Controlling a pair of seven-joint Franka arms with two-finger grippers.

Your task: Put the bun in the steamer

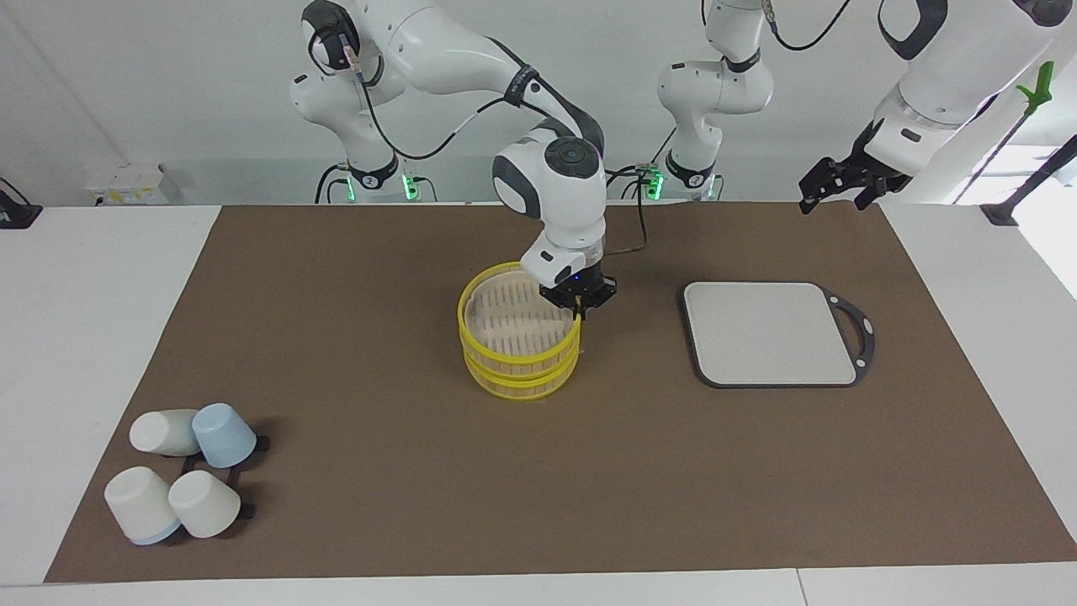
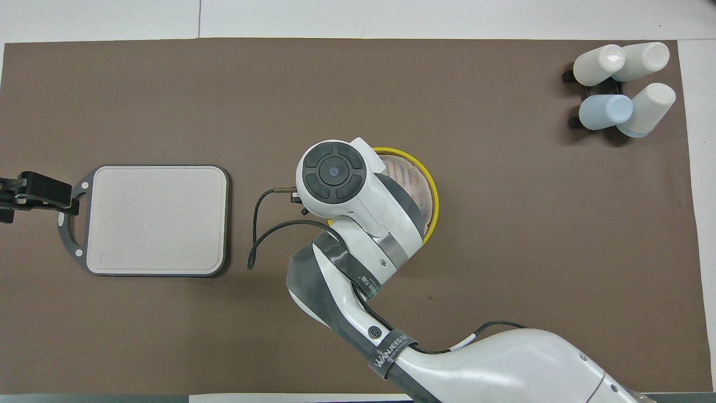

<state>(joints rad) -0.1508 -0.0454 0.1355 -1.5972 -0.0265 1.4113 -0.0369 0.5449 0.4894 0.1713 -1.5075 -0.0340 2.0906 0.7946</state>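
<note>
The steamer [image 1: 515, 380] stands at the middle of the brown mat with its yellow-rimmed lid on top. The lid shows its pale woven top and nothing on it. The bun is hidden beneath that lid. My right gripper [image 1: 578, 308] is shut on the lid's rim, on the side toward the left arm's end. In the overhead view the right arm covers most of the steamer [image 2: 426, 193] and hides that gripper. My left gripper [image 1: 833, 200] is open and empty, raised over the mat's edge at the left arm's end, where it waits.
A grey square board [image 1: 770, 332] with a black handle lies beside the steamer toward the left arm's end; it also shows in the overhead view [image 2: 156, 218]. Several upturned white and blue cups [image 1: 181, 471] stand at the right arm's end, farther from the robots.
</note>
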